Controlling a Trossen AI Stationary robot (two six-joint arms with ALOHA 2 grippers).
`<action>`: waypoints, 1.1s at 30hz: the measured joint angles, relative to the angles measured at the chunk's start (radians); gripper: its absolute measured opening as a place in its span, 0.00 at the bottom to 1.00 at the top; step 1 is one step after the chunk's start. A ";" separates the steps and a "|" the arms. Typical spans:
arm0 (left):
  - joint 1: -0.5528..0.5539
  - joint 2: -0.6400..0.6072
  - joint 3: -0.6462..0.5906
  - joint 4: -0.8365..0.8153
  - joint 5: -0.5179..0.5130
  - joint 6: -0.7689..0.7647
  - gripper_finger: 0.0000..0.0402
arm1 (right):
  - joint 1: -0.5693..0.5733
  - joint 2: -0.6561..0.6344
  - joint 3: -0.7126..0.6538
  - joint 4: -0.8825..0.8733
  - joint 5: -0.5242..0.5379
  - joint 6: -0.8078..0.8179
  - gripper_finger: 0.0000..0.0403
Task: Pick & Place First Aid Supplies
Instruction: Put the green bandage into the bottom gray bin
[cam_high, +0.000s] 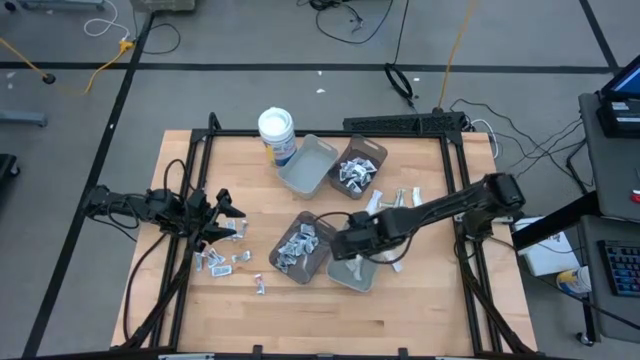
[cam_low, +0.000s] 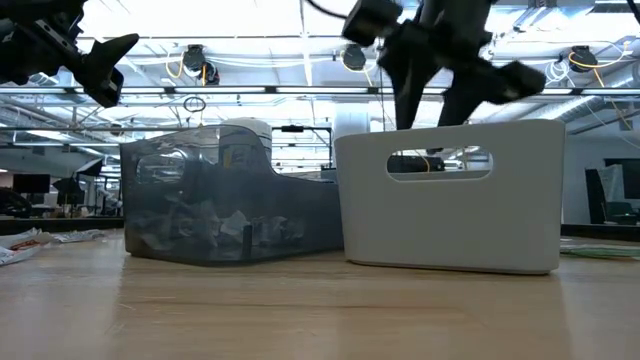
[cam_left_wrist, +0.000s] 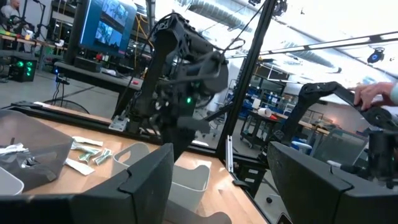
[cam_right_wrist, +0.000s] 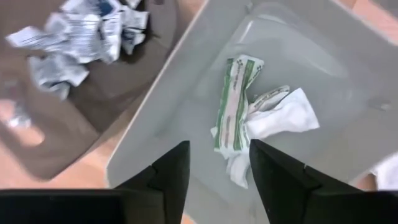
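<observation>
Over the grey tray (cam_right_wrist: 186, 118), the right end effector (cam_right_wrist: 219, 168) hangs released and empty above light, floppy, slippery strips (cam_right_wrist: 233, 106), best pinched flat across their middle.

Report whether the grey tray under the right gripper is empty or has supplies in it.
Not empty. The right wrist view shows the grey tray holding a few strips and packets on its floor, below the right gripper, whose jaws stand apart with nothing between them.
</observation>
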 joint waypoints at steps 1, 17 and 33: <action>0.000 0.000 0.000 0.000 0.000 0.000 0.66 | 0.000 -0.015 0.000 -0.006 0.000 -0.009 0.39; 0.000 0.000 0.000 0.000 0.000 0.000 0.66 | 0.096 -0.244 -0.191 -0.102 -0.001 -0.032 0.36; 0.000 0.000 0.000 0.000 0.000 0.000 0.66 | 0.144 -0.427 -0.456 -0.027 -0.096 -0.089 0.36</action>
